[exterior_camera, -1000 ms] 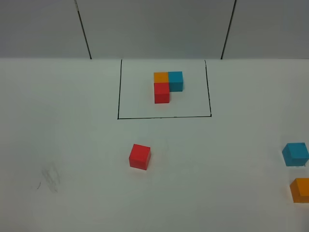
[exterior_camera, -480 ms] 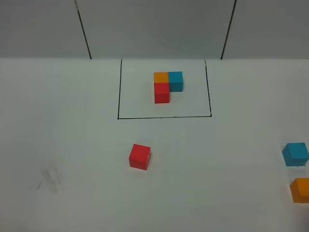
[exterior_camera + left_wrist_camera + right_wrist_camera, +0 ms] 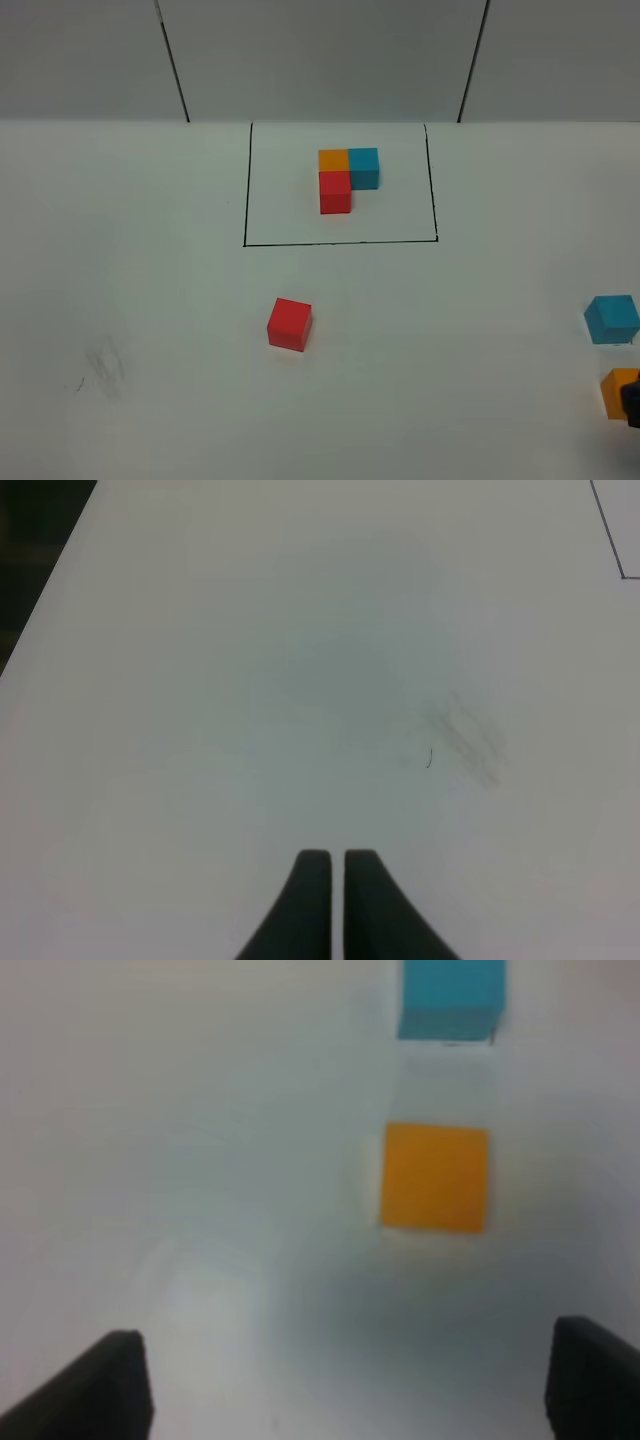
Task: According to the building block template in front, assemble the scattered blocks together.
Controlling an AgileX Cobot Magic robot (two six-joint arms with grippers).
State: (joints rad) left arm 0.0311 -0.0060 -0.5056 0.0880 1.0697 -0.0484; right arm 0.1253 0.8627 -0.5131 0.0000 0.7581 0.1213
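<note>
end effector [image 3: 345, 1380] newly at orange cube [image 3: 618, 390]

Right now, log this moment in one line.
left gripper shut, empty | right gripper open, scattered orange block ahead, ungripped | scattered red block unassembled

Red cube [image 3: 289, 324], blue cube [image 3: 611, 318], orange cube [image 3: 615, 388]
</note>
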